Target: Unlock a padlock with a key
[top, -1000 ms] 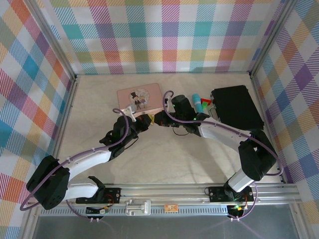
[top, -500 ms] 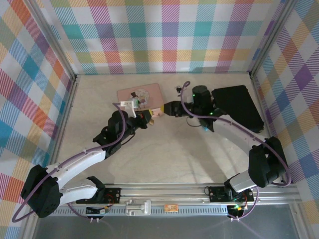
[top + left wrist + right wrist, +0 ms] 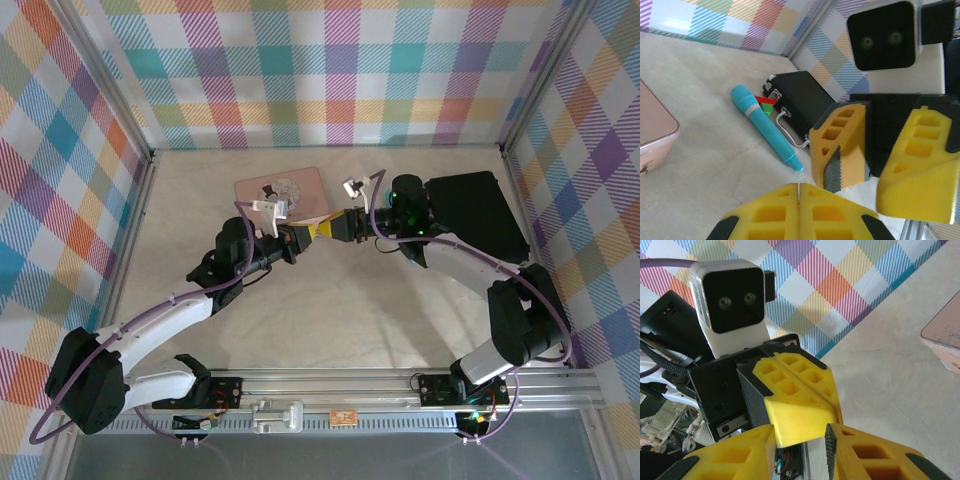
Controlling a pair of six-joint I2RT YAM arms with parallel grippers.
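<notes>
My left gripper (image 3: 303,236) and right gripper (image 3: 332,229) meet tip to tip in front of the pink tin (image 3: 284,194). In the left wrist view the left gripper (image 3: 799,191) is shut, with only a hairline seam between its yellow fingers. I cannot tell whether anything is pinched there. The right gripper (image 3: 800,436) is open, and its jaws are just off the tips of the left gripper's fingers (image 3: 805,412). From the left wrist the right gripper's fingers (image 3: 840,150) stand wide apart. The padlock and the key are hidden.
A teal marker-like tube (image 3: 766,128) lies on the table beside a black case (image 3: 802,99), which sits at the back right (image 3: 475,215). The pink tin's corner shows at the left (image 3: 652,131) and at the right (image 3: 945,335). Plaid walls enclose the table.
The right gripper rose and opened near the left gripper's tips. The left gripper rose and turned to face the right gripper.
</notes>
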